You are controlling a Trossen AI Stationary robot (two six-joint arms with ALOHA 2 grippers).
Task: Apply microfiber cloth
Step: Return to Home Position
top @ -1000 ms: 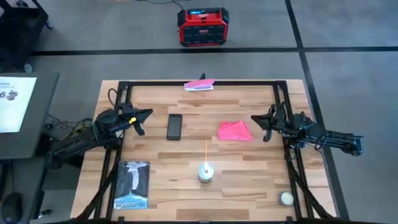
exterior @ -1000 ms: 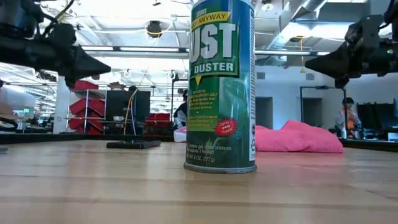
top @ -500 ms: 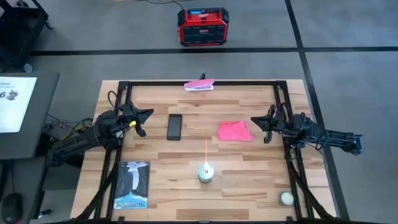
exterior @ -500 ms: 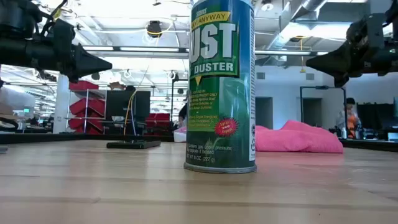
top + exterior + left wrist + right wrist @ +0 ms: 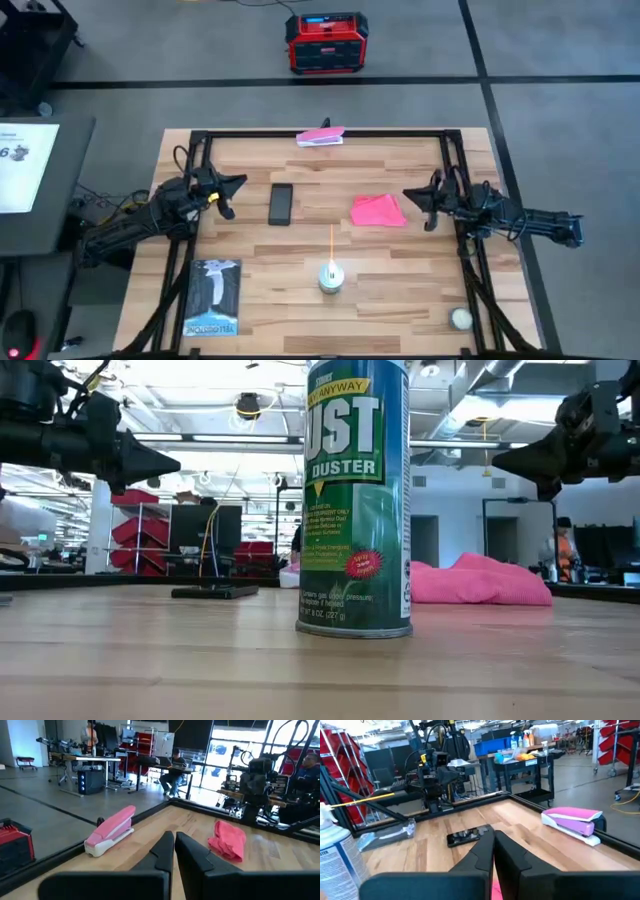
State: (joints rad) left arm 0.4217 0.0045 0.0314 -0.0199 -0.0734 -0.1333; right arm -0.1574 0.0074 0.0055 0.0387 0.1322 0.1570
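Cloth: the bright pink, rumpled microfiber cloth [image 5: 377, 211] lies loose on the pale wooden table [image 5: 400, 290], at 3 o'clock from the centre.
Phone: the flat black rectangular cellphone [image 5: 281, 204] lies uncovered at 9 o'clock from the cloth, well apart from it.
Left gripper [image 5: 174, 836]: raised above the table's 9 o'clock edge, fingers pressed together on nothing.
Right gripper [image 5: 493, 834]: raised at the 3 o'clock edge, near the cloth but not touching it, fingers together and empty.
Can: the tall green duster spray can [image 5: 331, 277] stands upright at 6 o'clock from the centre.
Done: judging by the released cloth and bare phone, the wiping looks finished.
Left: seemingly only parking both arms.
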